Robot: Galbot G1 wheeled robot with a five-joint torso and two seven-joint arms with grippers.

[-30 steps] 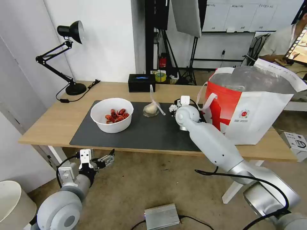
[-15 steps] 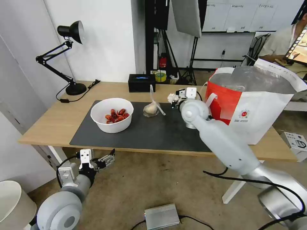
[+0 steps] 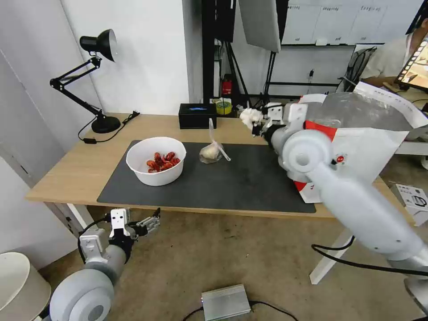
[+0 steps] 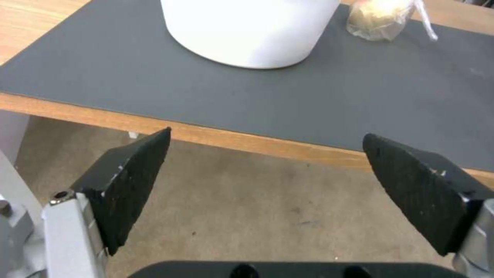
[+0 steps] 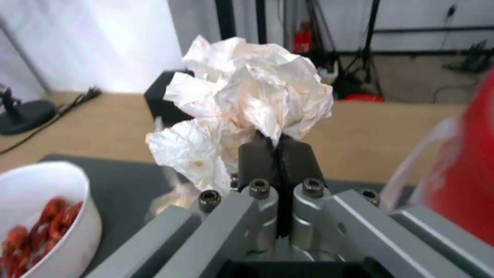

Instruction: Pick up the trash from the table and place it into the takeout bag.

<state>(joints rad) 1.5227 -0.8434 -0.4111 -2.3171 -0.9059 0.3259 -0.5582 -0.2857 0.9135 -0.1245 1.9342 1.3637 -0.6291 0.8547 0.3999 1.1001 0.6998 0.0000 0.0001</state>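
My right gripper [image 3: 257, 124] is shut on the crumpled white tissue [image 3: 251, 117] [image 5: 247, 96], held in the air over the table's far side, just left of the takeout bag [image 3: 370, 138]. On the dark mat [image 3: 232, 183] stand the white bowl of red crawfish shells [image 3: 156, 159] [image 4: 249, 27] and the knotted clear bag with a beige lump [image 3: 211, 151] [image 4: 381, 17]. My left gripper [image 3: 149, 223] [image 4: 268, 185] hangs open just off the table's front edge, in front of the bowl.
A black tissue box [image 3: 197, 115] stands at the table's [image 3: 80, 169] back edge, a black desk lamp [image 3: 100, 80] at the back left. A grey box [image 3: 225, 302] with cables lies on the floor. The takeout bag's mouth gapes upward, foil lining showing.
My right gripper has lifted the tissue off the mat and carried it up and back, toward the takeout bag's rim. The left arm has stayed put.
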